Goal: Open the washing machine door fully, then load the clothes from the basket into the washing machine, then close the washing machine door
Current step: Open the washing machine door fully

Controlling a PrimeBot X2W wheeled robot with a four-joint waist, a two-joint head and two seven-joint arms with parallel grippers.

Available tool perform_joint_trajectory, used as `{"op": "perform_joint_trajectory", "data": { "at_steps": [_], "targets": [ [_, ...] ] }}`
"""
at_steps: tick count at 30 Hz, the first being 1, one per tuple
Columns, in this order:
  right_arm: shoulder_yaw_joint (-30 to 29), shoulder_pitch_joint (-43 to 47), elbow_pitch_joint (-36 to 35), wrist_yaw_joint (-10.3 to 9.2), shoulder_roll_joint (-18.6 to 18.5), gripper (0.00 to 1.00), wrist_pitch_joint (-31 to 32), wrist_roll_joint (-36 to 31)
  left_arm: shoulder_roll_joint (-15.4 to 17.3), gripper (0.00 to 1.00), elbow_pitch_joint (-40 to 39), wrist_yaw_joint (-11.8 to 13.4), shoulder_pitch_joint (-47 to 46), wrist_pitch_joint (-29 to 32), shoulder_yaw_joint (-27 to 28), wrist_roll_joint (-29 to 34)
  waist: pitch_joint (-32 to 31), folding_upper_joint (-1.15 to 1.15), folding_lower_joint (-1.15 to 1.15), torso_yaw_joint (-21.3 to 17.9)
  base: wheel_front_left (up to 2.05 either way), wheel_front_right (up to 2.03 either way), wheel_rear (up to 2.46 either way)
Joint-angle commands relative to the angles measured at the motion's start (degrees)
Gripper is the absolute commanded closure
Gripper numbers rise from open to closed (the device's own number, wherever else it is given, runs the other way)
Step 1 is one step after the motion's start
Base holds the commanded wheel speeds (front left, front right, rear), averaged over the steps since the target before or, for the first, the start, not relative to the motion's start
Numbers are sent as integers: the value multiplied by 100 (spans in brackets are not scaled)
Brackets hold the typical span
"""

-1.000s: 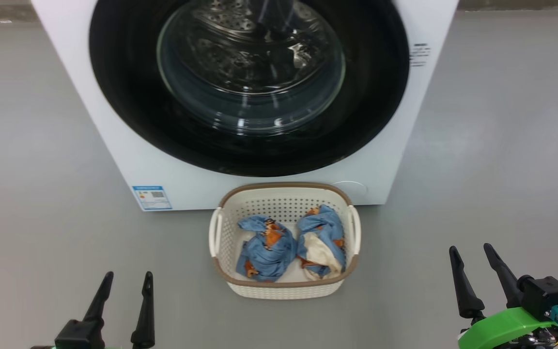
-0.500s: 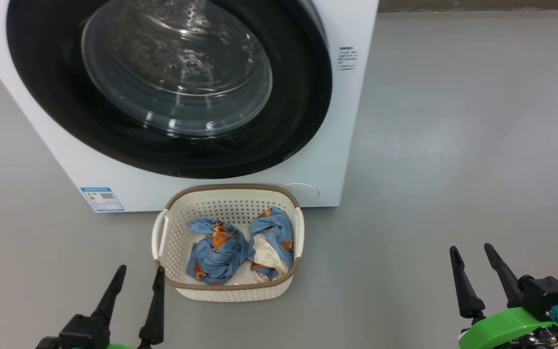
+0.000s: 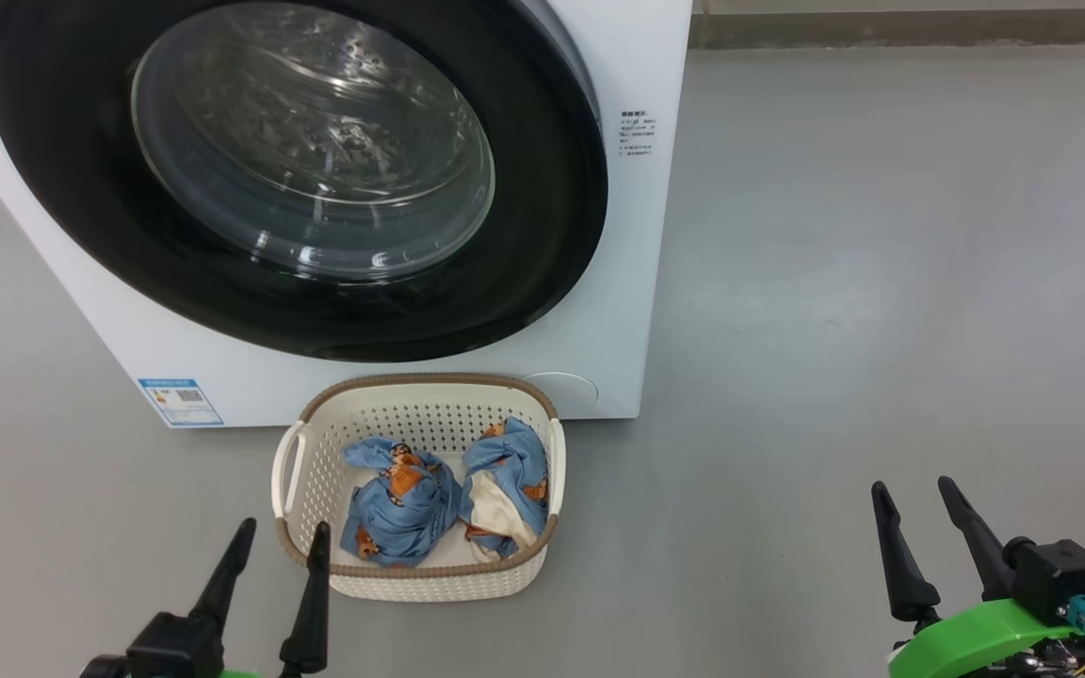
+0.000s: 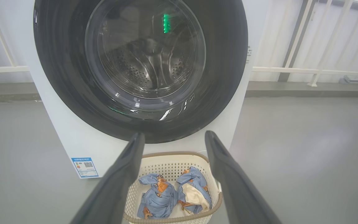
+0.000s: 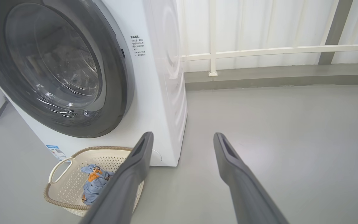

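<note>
Basket (image 3: 439,586) sits on the floor at 6 o'clock of the washing machine door (image 3: 312,151), just before the white washing machine (image 3: 632,264), handles at 9 and 3. It's cream perforated plastic with a brown woven rim. Inside are the clothes (image 3: 401,508): two crumpled blue bundles side by side, orange prints. Door shut, glossy black ring, domed glass facing the robot. Left gripper (image 3: 284,527) at the basket's 7 o'clock, right gripper (image 3: 910,486) well apart at 4. Both spread wide, empty.
</note>
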Motion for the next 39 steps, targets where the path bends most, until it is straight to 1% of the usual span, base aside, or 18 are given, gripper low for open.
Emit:
{"op": "perform_joint_trajectory", "data": {
  "at_steps": [1,2,3,6,9,13,16,21,24,27,32,36,38,39],
  "targets": [
    [120,-128,-85,32,-44,53,-78,62,100,0,-101,3,-88,-61,124,-56,-33,0,0,27,0,0,0],
    [110,-159,-79,32,-35,70,-78,117,94,0,-101,3,-77,-61,111,-59,-40,0,0,34,0,0,0],
    [100,-202,-83,32,-16,100,-78,196,89,0,-100,3,-67,-61,99,-66,-47,0,0,40,0,0,0],
    [35,-398,-98,32,46,100,-78,497,69,0,-100,3,-45,-61,68,-92,-49,0,0,55,0,0,0],
    [-59,-716,-141,32,122,100,-78,975,53,0,-97,3,-45,-61,42,-117,-26,0,0,61,0,0,0],
    [-199,-1244,-152,32,184,100,-78,1819,37,0,-84,3,-86,-61,-8,-122,27,0,0,101,0,0,0],
    [-312,-1660,-112,32,111,100,-78,2414,26,0,-81,3,-175,-61,-56,-148,104,0,0,184,0,0,0],
    [-426,-2316,44,32,-99,100,-78,3133,10,0,-81,3,-346,-61,-105,-185,270,0,0,389,0,0,0],
    [-315,-2713,172,32,-264,100,-78,3714,4,0,-115,11,-474,-61,-198,-242,415,0,0,524,0,0,0],
    [-133,-3126,243,32,-464,100,-78,4398,3,0,-188,78,-597,-61,-344,-358,621,0,0,646,0,0,0],
    [557,-3706,290,32,-1004,100,-28,5547,2,0,-326,199,-793,-61,-578,-495,975,0,0,887,0,0,0],
    [971,-4133,143,32,-1389,100,416,6428,1,0,-437,282,-936,-61,-760,-569,1264,0,0,1055,0,0,0],
    [1099,-4318,-5,32,-1543,100,690,6777,1,0,-479,320,-1004,-61,-857,-599,1399,0,0,1134,0,0,0],
    [1099,-4318,-5,32,-1543,100,690,6777,1,0,-479,320,-1004,-61,-857,-599,1399,0,0,1134,0,0,0]
  ]
}}
